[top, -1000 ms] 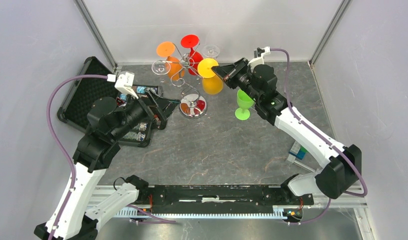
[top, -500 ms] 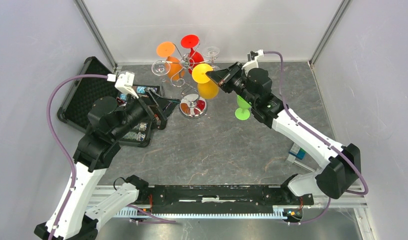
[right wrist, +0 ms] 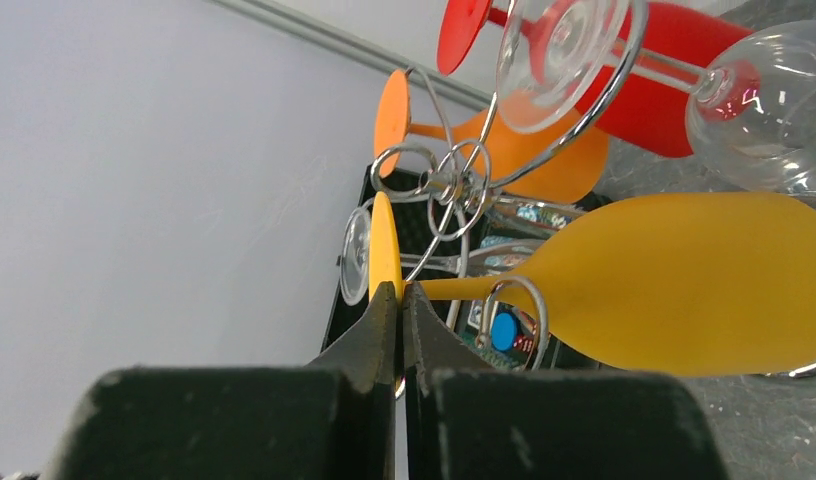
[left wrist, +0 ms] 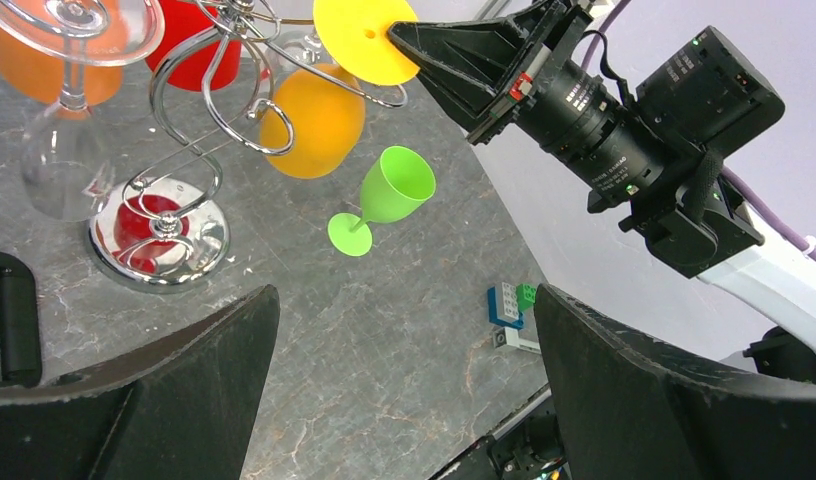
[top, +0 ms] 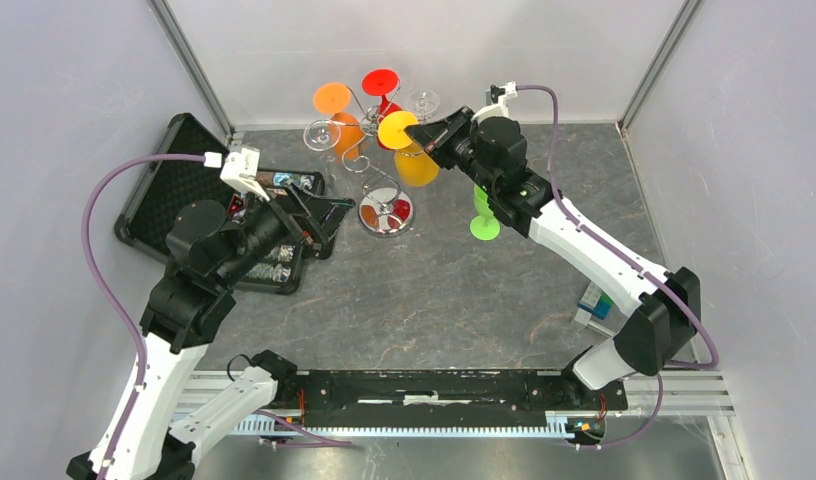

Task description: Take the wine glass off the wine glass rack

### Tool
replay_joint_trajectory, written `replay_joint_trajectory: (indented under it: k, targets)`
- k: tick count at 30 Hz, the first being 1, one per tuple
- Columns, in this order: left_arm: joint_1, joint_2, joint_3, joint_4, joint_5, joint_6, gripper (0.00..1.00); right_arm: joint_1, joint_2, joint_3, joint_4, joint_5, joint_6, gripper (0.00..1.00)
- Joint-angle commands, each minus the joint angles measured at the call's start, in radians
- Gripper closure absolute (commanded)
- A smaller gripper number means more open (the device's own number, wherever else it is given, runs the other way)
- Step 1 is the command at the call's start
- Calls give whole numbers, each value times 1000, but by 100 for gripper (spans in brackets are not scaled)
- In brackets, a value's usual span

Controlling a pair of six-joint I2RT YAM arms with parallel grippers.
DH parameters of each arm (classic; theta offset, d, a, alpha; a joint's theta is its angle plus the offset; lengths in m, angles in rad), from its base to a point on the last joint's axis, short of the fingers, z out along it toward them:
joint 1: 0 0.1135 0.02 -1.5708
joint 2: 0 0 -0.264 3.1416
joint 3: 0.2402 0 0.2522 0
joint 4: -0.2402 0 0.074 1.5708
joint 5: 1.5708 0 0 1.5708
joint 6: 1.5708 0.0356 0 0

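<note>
Right gripper (right wrist: 399, 300) clenched on thin edge of foot disc of yellow wine glass (right wrist: 674, 285); likely a pinch hold for sliding stem out of wire hook. Glass hangs on wine glass rack (top: 386, 212) near middle of worktop's far edge. Long axis tilted: foot up, bowl down toward near edge. Left gripper (top: 324, 215) released, idle toward left edge.

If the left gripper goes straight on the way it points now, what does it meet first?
Probably the rack's round base, just ahead of the open left gripper. Depth is unclear: it might pass beside the base and reach the green glass instead.
</note>
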Motion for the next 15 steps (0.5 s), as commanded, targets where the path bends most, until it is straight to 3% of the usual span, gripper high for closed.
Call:
replay_joint_trajectory:
  k: [1, 9, 15]
  targets:
    - [-3, -8, 6, -4, -19, 47, 0, -4, 20, 74, -4, 122, -33, 100]
    - [-2, -14, 6, -9, -21, 48, 0, -9, 22, 81, -25, 198, -33, 100]
    - [-2, -18, 2, -9, -16, 44, 0, -24, -85, -43, 18, 244, -4, 100]
